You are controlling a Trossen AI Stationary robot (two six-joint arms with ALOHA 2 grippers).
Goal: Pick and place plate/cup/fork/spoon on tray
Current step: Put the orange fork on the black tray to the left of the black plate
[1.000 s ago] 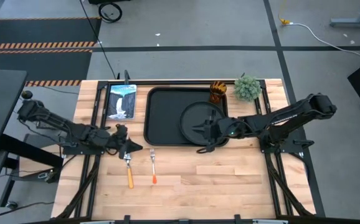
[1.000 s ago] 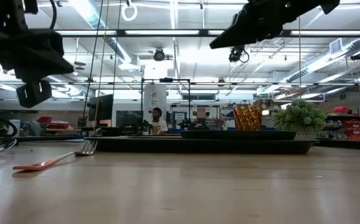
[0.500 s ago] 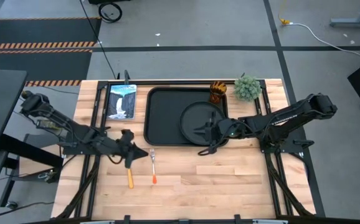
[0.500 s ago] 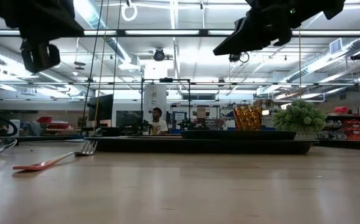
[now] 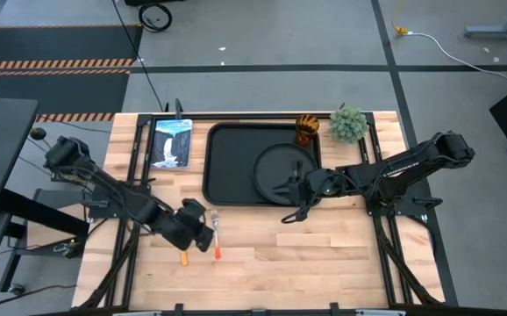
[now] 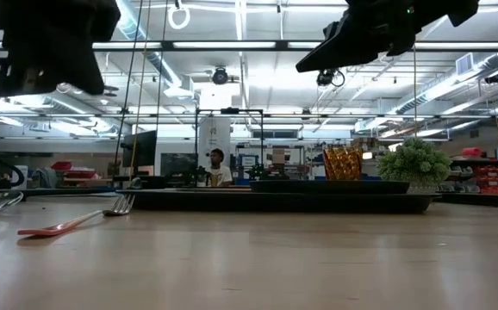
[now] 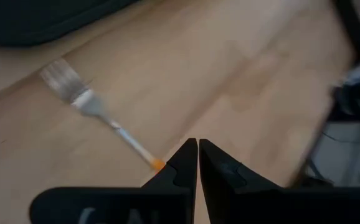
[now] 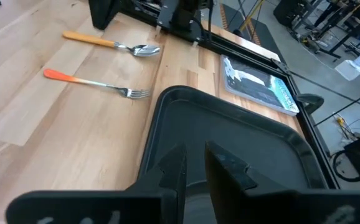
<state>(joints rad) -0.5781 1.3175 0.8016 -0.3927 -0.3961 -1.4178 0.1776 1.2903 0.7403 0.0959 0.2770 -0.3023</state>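
My L gripper: fingers pressed together, empty, above fork.
My R gripper: slightly parted, empty, over tray.

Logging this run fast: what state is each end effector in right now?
Left end effector: closed, empty, above the fork.
Right end effector: slightly open, empty, over the tray.

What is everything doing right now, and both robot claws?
plate: flat on the tray
cup: upright by the tray's far corner
fork: lying on the table
spoon: lying on the table
tray: holding the plate
left gripper: shut, empty, above the fork
right gripper: slightly open, empty
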